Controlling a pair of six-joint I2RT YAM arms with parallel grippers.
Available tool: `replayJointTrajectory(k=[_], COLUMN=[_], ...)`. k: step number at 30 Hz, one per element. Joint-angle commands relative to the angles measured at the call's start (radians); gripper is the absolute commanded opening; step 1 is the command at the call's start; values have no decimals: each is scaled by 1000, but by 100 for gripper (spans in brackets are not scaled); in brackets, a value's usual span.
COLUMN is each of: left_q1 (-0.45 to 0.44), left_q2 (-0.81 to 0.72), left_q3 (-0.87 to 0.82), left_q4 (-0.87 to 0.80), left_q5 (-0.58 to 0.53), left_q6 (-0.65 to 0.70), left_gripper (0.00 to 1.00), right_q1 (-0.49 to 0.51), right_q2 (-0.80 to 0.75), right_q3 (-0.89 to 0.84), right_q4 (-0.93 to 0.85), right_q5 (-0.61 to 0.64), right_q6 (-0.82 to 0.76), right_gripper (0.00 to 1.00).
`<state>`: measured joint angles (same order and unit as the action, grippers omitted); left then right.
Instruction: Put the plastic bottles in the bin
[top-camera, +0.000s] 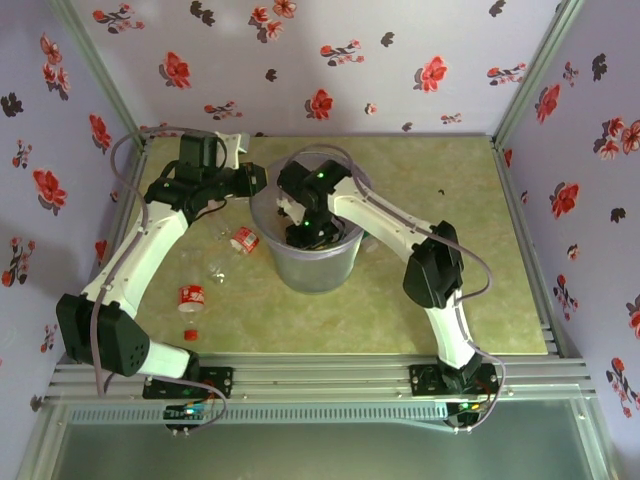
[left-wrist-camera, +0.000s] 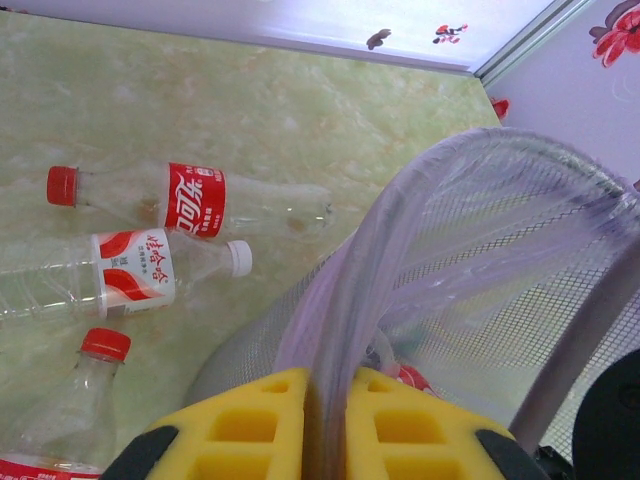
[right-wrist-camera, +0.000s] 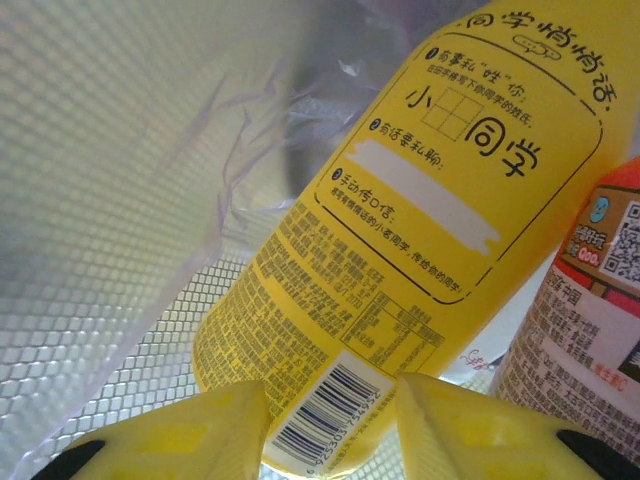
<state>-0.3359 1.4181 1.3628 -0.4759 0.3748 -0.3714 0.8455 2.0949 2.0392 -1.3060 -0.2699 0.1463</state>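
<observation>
Yellow-padded left pincer (left-wrist-camera: 328, 395) pinching bin (left-wrist-camera: 345, 290) rim, right pincer (right-wrist-camera: 330, 392) ajar beside yellow bottle (right-wrist-camera: 400, 240)

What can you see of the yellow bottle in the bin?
The yellow bottle is glossy yellow all over, printed with black text, a blank white strip and a barcode at its near end. It sits inside the mesh-walled bin, against crinkled clear film, beside a red-and-white labelled bottle. Fingers of the right gripper flank the barcode end; whether they grip is unclear.
</observation>
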Motion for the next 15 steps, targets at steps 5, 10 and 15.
replayJointTrajectory(k=[5,10,15], left_q1=[-1,0,0], left_q2=[8,7,7], left_q3=[-19,-19,-21], left_q4=[-39,-38,-37], left_q5=[-17,-16,-16], left_q6=[9,8,5], left_gripper=[0,0,0], right_q1=[13,26,36], right_q2=[49,86,117], right_q3=[-131,-148,-186], right_q4=[75,109,119], right_q5=[-93,-183,-168], right_q6=[12,22,25], right_gripper=[39,37,37])
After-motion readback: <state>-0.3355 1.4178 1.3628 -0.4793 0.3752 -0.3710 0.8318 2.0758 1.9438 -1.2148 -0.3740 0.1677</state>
